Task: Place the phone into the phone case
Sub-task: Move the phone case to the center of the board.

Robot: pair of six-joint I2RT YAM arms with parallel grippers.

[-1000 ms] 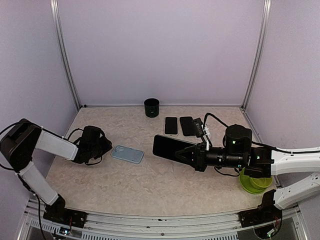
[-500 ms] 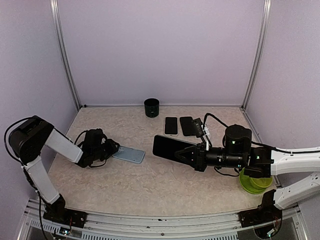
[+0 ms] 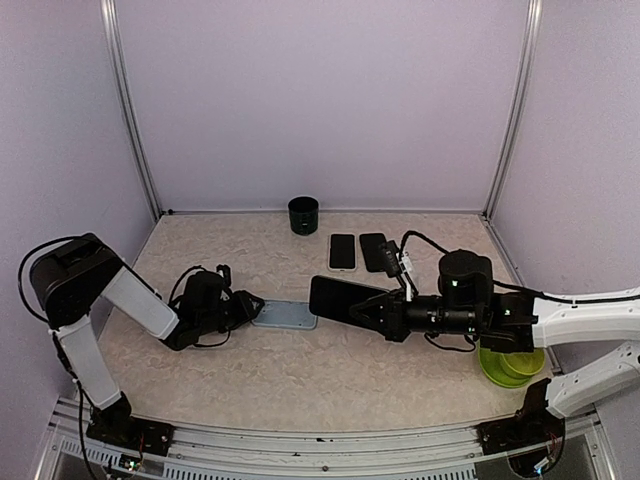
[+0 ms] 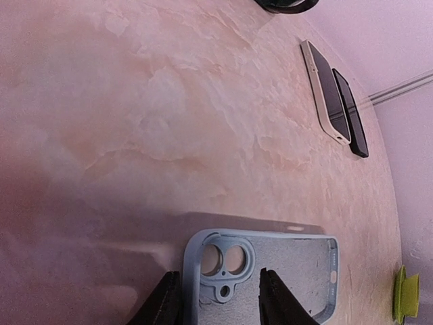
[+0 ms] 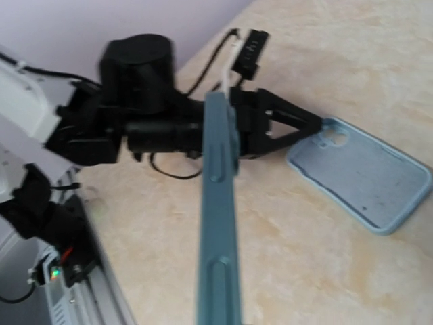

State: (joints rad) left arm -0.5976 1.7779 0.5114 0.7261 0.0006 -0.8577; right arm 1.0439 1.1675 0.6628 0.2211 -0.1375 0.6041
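The right hand [image 3: 383, 313] was clamped on one short end of the phone [image 3: 345, 297]. It held the phone up off the desk [image 3: 300, 390] around the middle, with the free end pointing at the case [image 3: 288, 316]. My guess is it gripped the end so the rest could slide in.

The case lay flat, open side up, just left of the phone and slightly toward the desk's left edge. The left hand [image 3: 245, 306] had its fingers [image 4: 168, 301] partly apart at the camera-hole end. I couldn't tell if it pinched the rim or just braced it. Either way it was moving the case to the right along the desk, toward the phone.
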